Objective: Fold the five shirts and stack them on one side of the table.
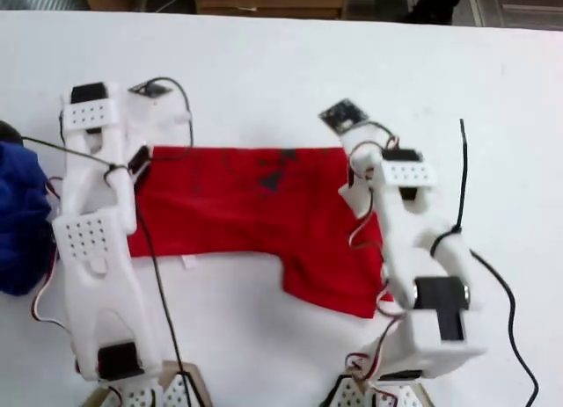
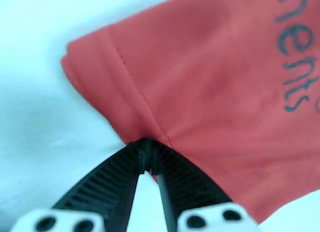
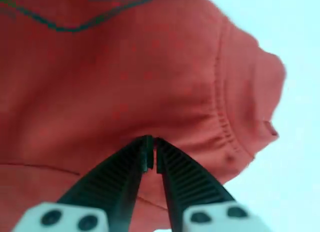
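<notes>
While the red shirt lies mid-frame on the worktop, the left gripper and right gripper each pinch its fabric.

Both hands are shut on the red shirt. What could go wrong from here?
The left hand and right hand each pinch only a thin fold of the red shirt; it may slip out on lifting.
A black cable trails across the shirt and could snag.
The blue cloth beside one arm might get dragged.
</notes>
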